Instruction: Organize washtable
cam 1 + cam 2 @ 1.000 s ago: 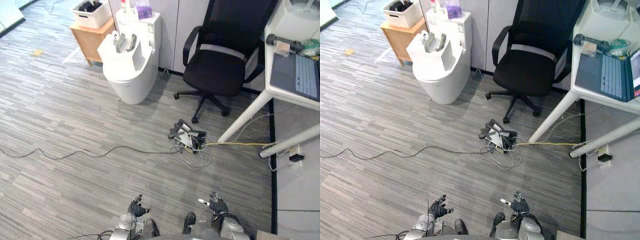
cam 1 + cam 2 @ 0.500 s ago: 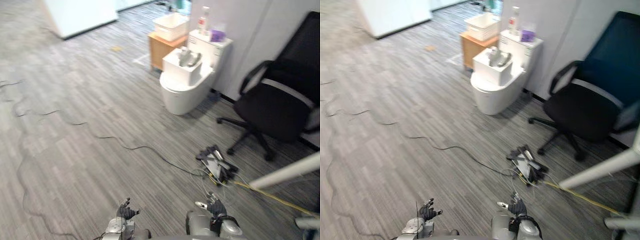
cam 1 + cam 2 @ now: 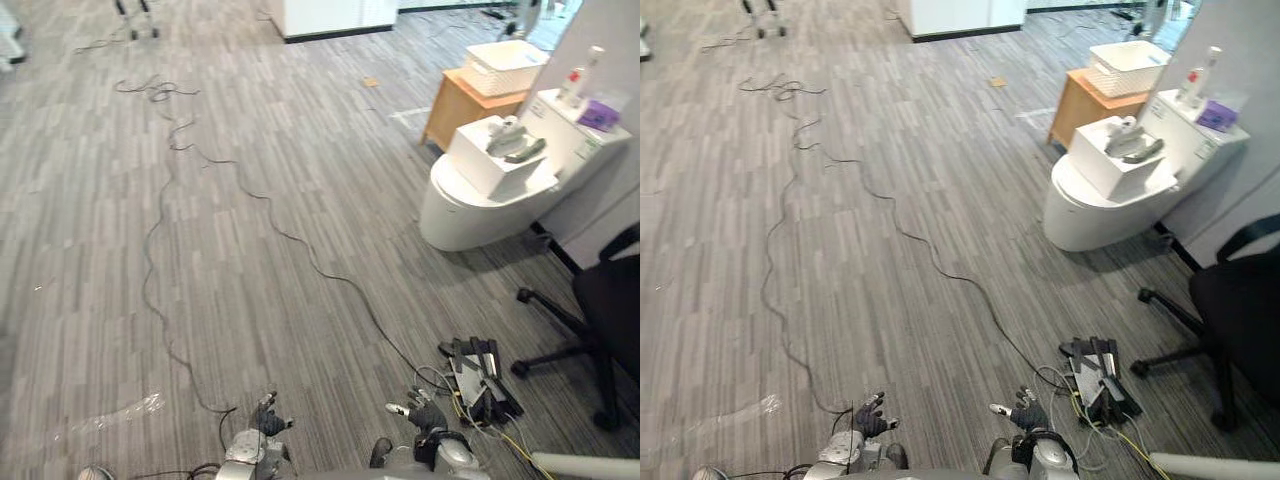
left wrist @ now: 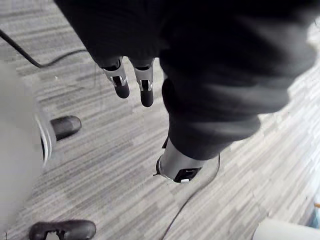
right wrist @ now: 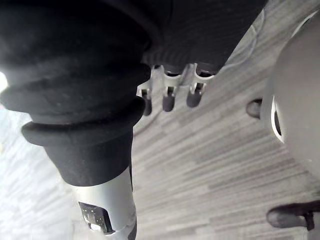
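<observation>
Down low, the left robot hand and right robot hand hang with fingers relaxed and spread, nothing in either. Past them, a black power-strip tangle lies on the grey plank floor. Well off stands the white rounded toilet, with a slim clear plastic bottle at its back. It looks light, slick and tippy; grip it mid-body.

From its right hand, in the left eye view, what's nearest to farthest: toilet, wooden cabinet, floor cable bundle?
From the right hand:
1. cable bundle, just right of it.
2. toilet, farther ahead.
3. wooden cabinet, beyond the toilet.
</observation>
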{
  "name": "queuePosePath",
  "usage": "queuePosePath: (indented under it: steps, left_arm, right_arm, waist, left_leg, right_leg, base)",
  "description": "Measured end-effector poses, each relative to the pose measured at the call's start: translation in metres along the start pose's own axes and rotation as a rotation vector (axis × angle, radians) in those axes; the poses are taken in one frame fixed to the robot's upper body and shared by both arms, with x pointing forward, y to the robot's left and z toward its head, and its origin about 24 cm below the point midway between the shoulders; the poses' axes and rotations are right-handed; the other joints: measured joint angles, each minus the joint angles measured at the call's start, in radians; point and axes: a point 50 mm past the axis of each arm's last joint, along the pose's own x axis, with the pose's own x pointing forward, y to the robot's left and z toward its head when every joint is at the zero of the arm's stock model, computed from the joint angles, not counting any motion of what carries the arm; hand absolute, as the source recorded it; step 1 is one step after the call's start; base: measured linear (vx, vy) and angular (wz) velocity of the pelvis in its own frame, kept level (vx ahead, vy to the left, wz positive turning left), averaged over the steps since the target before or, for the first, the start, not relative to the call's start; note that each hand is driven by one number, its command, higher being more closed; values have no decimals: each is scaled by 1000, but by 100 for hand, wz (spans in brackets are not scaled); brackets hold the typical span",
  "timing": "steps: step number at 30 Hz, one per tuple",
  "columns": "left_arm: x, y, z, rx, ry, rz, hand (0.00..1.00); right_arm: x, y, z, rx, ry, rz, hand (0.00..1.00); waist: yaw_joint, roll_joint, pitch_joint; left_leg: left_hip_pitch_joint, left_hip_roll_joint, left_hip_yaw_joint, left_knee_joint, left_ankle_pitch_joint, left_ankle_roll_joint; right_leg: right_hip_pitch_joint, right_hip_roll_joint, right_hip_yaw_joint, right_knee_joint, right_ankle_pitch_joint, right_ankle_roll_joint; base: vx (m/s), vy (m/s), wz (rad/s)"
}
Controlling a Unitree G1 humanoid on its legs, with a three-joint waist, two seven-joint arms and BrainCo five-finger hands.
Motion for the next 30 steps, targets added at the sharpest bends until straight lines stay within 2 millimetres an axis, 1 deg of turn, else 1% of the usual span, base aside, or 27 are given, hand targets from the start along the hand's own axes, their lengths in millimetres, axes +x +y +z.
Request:
queuePosePath:
  steps: [2, 4, 5, 6, 7, 8, 9, 10, 11, 12, 15, 16, 18, 19, 20, 22, 23, 24, 27, 28, 30]
  left_arm:
    - [-1, 4, -9, 1, 34, 10, 0]
    - [-1, 9, -12, -17, 45, 27, 0]
    - [-1, 12, -12, -31, 48, 39, 0]
    - [-1, 13, -12, -34, 49, 45, 0]
    - [-1, 21, -12, -51, 48, 70, 0]
    - [-1, 23, -11, -78, 44, 83, 0]
    - [-2, 25, -13, -91, 50, 93, 0]
    - [-2, 27, -13, -128, 49, 111, 0]
    - [-2, 27, -14, -145, 54, 116, 0]
    - [-4, 27, -20, -159, 73, 122, 0]
    - [-6, 29, -26, -179, 87, 135, 0]
    - [-7, 29, -28, -180, 94, 136, 0]
    - [-6, 29, -28, -179, 96, 135, 0]
    - [-7, 29, -28, -179, 97, 135, 0]
    - [-7, 29, -28, -178, 98, 137, 0]
    - [-8, 32, -31, -166, 109, 140, 0]
    - [-8, 32, -31, -160, 108, 138, 0]
    - [-8, 33, -31, -150, 108, 136, 0]
    - [-8, 33, -32, -135, 111, 131, 0]
    - [-8, 34, -32, -132, 111, 134, 0]
    - [-8, 34, -33, -130, 112, 132, 0]
  right_arm:
    - [2, 1, -1, -6, 16, 5, 0]
    - [2, 3, 0, -27, 12, 20, 0]
    - [3, 5, 3, -31, 2, 26, 0]
    - [2, 5, 2, -31, 4, 28, 0]
    - [1, 7, -1, -32, 11, 35, 0]
    - [1, 8, -3, -28, 20, 48, 0]
    - [-1, 4, -7, -26, 30, 41, 0]
    - [-2, 1, -10, -23, 37, 30, 0]
    - [-2, -1, -9, -32, 33, 28, 0]
    - [-1, 0, -5, -45, 21, 33, 0]
    - [-3, -2, -11, -77, 39, 31, 0]
    - [-3, -3, -12, -79, 44, 29, 0]
    - [-4, -7, -16, -94, 59, 21, 0]
    - [-5, -7, -20, -102, 79, 20, 0]
    - [-5, -8, -24, -103, 95, 18, 0]
    - [-6, -7, -28, -99, 116, 18, 0]
    - [-6, -7, -29, -101, 119, 21, 0]
    - [-6, -5, -30, -105, 126, 25, 0]
    - [-5, -5, -28, -115, 126, 29, 0]
    - [-5, -5, -29, -120, 130, 29, 0]
    - [-4, -6, -29, -122, 134, 28, 0]
  waist:
    - [3, -5, 3]
    - [6, -12, 15]
    - [3, -13, 29]
    - [3, -9, 34]
    - [3, -45, 30]
    - [2, -70, 25]
    - [4, -74, 17]
    - [8, -68, 21]
    - [8, -54, 25]
    - [5, -40, 26]
    - [9, -42, 11]
    - [7, -42, 3]
    - [7, -46, 0]
    - [8, -46, -1]
    - [8, -51, -3]
    - [7, -62, -11]
    - [8, -73, -19]
    - [11, -75, -24]
    - [6, -71, -27]
    - [7, -69, -29]
    - [7, -64, -31]
  left_leg:
    - [6, -8, -15, -15, 21, 5]
    - [3, -16, -40, -23, 36, 16]
    - [2, -18, -62, -23, 29, 19]
    - [-3, -20, -72, -20, 26, 21]
    - [-17, -49, -100, -21, 26, 21]
    - [-23, -70, -125, -42, 26, 21]
    - [-16, -73, -128, -61, 28, 24]
    - [-49, -78, -113, 43, 14, 39]
    - [-50, -76, -114, 83, -11, 51]
    - [-42, -78, -122, 55, -16, 50]
    - [-30, -94, -150, -33, -13, 47]
    - [-23, -103, -157, -65, -3, 45]
    - [-8, -112, -174, -105, 16, 50]
    - [-1, -120, -177, -106, 51, 61]
    - [8, -124, -178, -106, 61, 63]
    - [31, -146, -177, -105, 58, 70]
    - [36, -152, -173, -102, 58, 79]
    - [35, -160, -172, -99, 57, 82]
    - [34, -153, -169, -98, 56, 84]
    - [39, -145, -167, -98, 56, 84]
    - [44, -134, -163, -98, 56, 84]
  right_leg:
    - [7, 0, 2, 4, 0, 0]
    - [6, -5, 23, 29, -2, 4]
    - [3, 1, 106, 50, -10, 7]
    - [-1, 6, 163, 57, -25, 6]
    - [11, -1, 258, 43, -114, 23]
    - [-1, -1, 264, 49, -140, 40]
    - [-13, -13, 262, 46, -143, 39]
    - [-17, -23, 241, 47, -144, 40]
    - [-12, -16, 235, 46, -146, 43]
    - [1, -6, 239, 34, -149, 49]
    - [25, 6, 252, -29, -150, 53]
    - [30, 8, 255, -58, -150, 69]
    - [48, 12, 275, -83, -143, 82]
    - [68, 13, 286, -93, -131, 81]
    - [81, 11, 294, -96, -124, 83]
    - [113, 2, 332, -110, -89, 84]
    - [119, -2, 337, -117, -82, 81]
    - [126, -5, 340, -128, -75, 85]
    - [131, 5, 341, -140, -37, 85]
    - [134, 15, 344, -141, -22, 70]
    - [135, 25, 349, -141, 0, 66]
  base:
    - [-130, 21, 24]
    - [-175, 31, 23]
    - [-185, 65, 35]
    - [-190, 79, 63]
    - [-160, 34, 92]
    - [-194, 14, 96]
    - [-110, 11, 82]
    - [-65, 27, 46]
    - [-25, 15, 47]
    - [-59, 7, 31]
    - [-29, 24, 36]
    - [69, 44, 49]
    - [114, 45, 39]
    - [112, 37, 32]
    - [120, 50, 27]
    - [181, 64, 11]
    - [203, 64, -5]
    - [215, 56, -8]
    - [163, 29, -6]
    - [86, 0, -7]
    - [61, -2, -6]
